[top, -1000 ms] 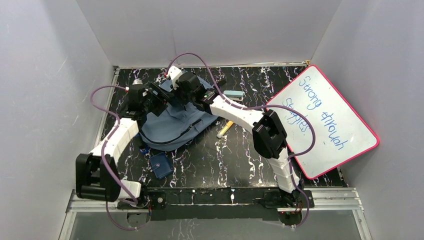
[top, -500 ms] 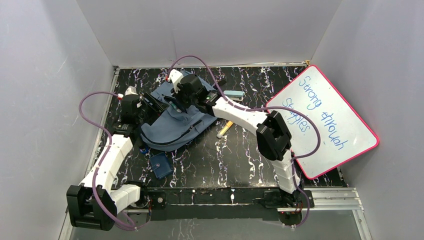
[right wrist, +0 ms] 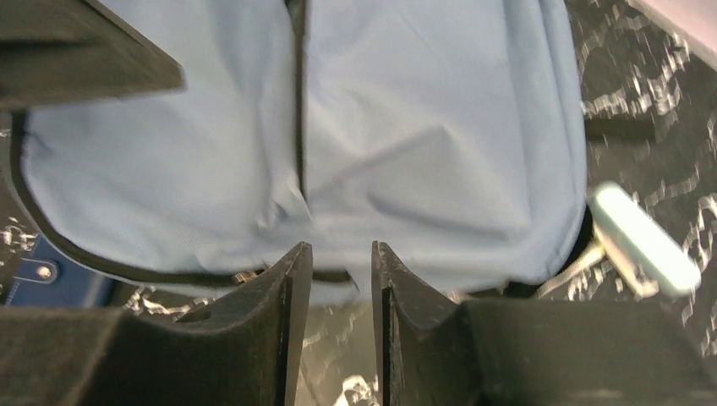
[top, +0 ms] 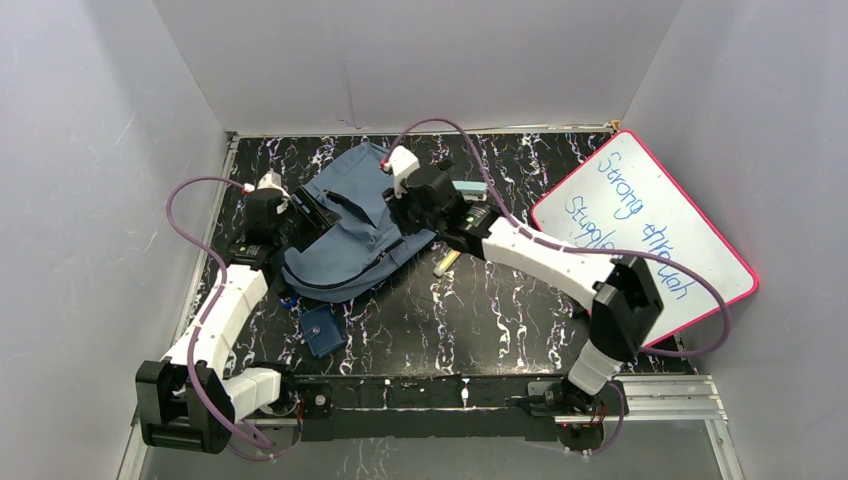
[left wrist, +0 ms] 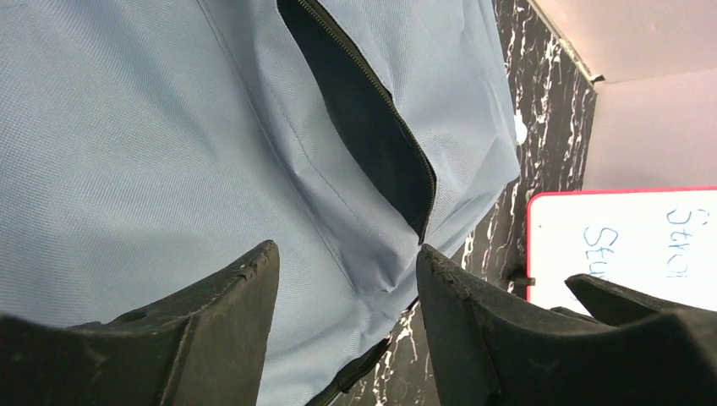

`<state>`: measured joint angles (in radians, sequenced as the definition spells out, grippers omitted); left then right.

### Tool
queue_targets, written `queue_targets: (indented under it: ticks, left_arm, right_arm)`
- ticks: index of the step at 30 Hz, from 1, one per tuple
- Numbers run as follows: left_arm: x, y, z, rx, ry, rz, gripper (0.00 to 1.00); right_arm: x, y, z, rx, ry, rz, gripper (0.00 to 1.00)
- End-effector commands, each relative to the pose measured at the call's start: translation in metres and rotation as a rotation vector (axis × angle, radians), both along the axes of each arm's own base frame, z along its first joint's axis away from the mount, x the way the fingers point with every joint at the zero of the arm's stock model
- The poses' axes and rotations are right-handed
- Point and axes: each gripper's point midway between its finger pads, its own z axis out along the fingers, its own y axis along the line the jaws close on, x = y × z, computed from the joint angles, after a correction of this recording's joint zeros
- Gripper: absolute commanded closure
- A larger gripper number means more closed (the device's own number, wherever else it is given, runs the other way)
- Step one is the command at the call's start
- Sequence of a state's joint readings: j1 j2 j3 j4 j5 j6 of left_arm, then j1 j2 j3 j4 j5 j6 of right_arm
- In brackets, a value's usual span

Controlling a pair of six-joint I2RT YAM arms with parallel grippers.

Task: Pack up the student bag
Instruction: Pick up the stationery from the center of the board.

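1. The student bag (top: 350, 228), a large slate-blue soft fabric backpack with black zippers, lay flat on the black white-veined marbled table (top: 480, 315), left of centre and toward the far wall, between the two arms.
2. A zipped pocket (left wrist: 363, 118) on the bag gaped open and showed a dark interior. Whether anything was inside could not be told.
3. The left gripper (left wrist: 345, 249) hovered over the blue fabric just beside that opening, its fingers spread well apart with nothing between them.
4. The right gripper (right wrist: 340, 247) hung at the bag's right edge, its fingers parted by only a narrow gap and holding nothing.
5. Several items lay outside the bag:
   - a small dark-blue wallet-like pouch (top: 322, 332) near the bag's near-left corner;
   - a yellow marker pen (top: 447, 262) just right of the bag;
   - a pale teal eraser-like block (top: 468, 188) by the right wrist;
   - a red-framed whiteboard with blue handwriting (top: 650, 240) propped at the right side.
6. Judged from this, the packing looked barely begun. The pocket stood ready, but every visible loose item was yet to go in and the zipper was yet to be closed.
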<state>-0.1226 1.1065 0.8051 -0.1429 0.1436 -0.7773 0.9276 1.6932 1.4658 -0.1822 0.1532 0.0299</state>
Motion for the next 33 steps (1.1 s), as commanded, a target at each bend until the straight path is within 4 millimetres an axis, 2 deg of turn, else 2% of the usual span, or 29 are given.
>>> queue_targets:
  ticks: [1, 3, 5, 8, 11, 17, 25, 33]
  left_arm:
    - [0.005, -0.009, 0.018, 0.033, -0.067, -0.092, 0.42]
    - [0.005, -0.011, 0.017, 0.038, -0.069, -0.114, 0.41]
    - [0.004, -0.012, 0.016, 0.042, -0.068, -0.130, 0.41]
    - [0.004, -0.013, 0.014, 0.049, -0.067, -0.139, 0.41]
    - [0.005, -0.014, 0.012, 0.048, -0.061, -0.150, 0.41]
    - [0.005, -0.016, 0.014, 0.052, -0.070, -0.171, 0.40]
    - [0.003, -0.017, 0.014, 0.048, -0.072, -0.171, 0.39]
    - [0.002, -0.019, 0.012, 0.043, -0.066, -0.184, 0.38]
  right_arm:
    - [0.011, -0.060, -0.016, 0.021, 0.060, -0.262, 0.60]
    - [0.017, -0.089, -0.040, 0.008, 0.133, -0.371, 0.59]
    - [0.018, -0.115, -0.062, 0.002, 0.222, -0.483, 0.54]
    - [0.015, -0.134, -0.085, 0.014, 0.303, -0.564, 0.41]
    - [0.015, -0.139, -0.099, 0.015, 0.335, -0.619, 0.34]
    - [0.024, -0.141, -0.118, -0.009, 0.405, -0.719, 0.31]
    - [0.032, -0.141, -0.156, -0.089, 0.472, -0.793, 0.32]
    - [0.037, -0.137, -0.175, -0.136, 0.490, -0.786, 0.37]
